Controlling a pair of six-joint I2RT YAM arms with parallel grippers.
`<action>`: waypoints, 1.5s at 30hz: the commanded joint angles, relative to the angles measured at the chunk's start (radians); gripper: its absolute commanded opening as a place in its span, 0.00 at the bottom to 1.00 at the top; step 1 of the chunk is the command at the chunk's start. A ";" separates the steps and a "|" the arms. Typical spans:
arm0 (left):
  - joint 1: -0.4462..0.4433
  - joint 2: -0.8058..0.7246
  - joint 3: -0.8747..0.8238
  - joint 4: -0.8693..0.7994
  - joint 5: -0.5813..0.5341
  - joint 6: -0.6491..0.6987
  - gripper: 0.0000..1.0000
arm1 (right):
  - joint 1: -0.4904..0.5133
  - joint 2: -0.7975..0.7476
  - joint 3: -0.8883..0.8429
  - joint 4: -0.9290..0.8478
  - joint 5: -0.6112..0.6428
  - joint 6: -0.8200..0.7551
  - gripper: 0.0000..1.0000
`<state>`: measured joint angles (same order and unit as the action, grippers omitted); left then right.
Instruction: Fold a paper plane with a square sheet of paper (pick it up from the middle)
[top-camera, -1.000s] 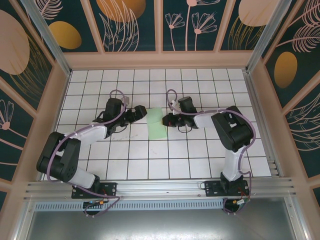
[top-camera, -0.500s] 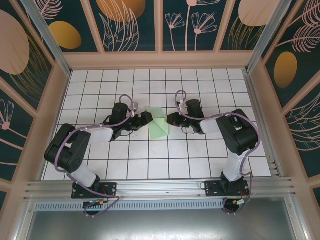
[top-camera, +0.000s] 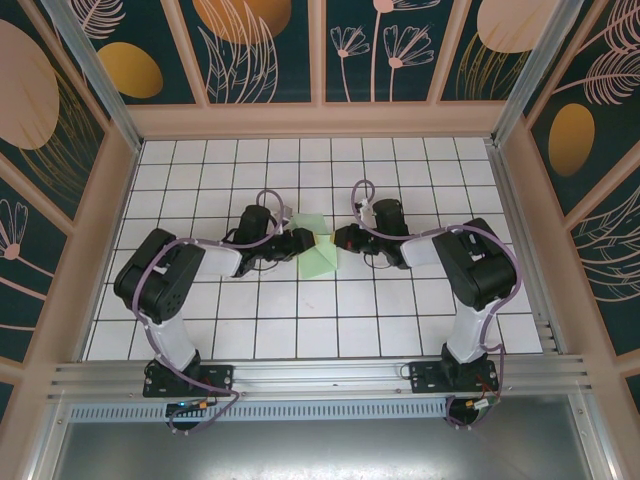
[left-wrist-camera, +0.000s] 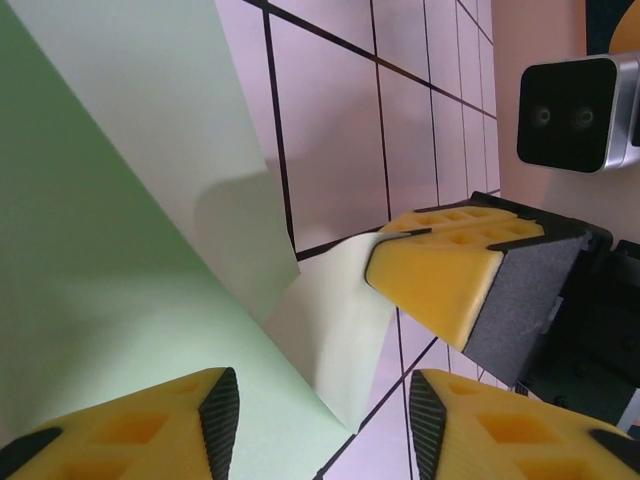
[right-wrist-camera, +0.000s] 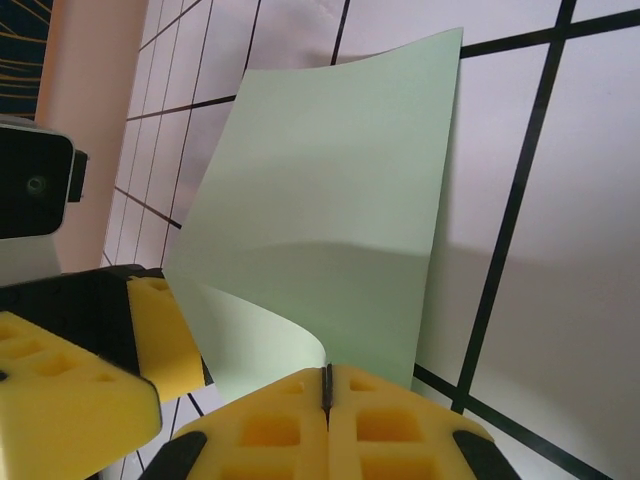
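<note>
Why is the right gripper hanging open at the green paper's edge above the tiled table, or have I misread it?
Misread. The right gripper is not open: its jaws are shut on the green paper at its edge, above the tiled table. The right wrist view shows it.

left wrist: square sheet of paper was cut off at picture's left and top | left gripper fingers were cropped at bottom | right wrist: sheet's pinched edge was hidden inside right gripper
</note>
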<state>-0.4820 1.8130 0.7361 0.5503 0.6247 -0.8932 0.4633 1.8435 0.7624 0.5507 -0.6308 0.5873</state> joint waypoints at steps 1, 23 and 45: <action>-0.010 0.032 0.031 0.046 0.021 0.026 0.48 | -0.009 -0.032 -0.015 0.035 -0.030 0.018 0.05; -0.020 0.083 0.064 0.042 -0.058 0.103 0.11 | -0.062 -0.402 -0.079 -0.235 0.296 0.050 0.65; -0.033 -0.236 0.545 -1.080 -0.858 0.497 0.03 | -0.120 -0.696 -0.095 -0.477 0.514 -0.084 0.99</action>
<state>-0.5037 1.5856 1.2293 -0.3336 -0.0341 -0.4564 0.3492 1.1599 0.6842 0.1173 -0.1608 0.5282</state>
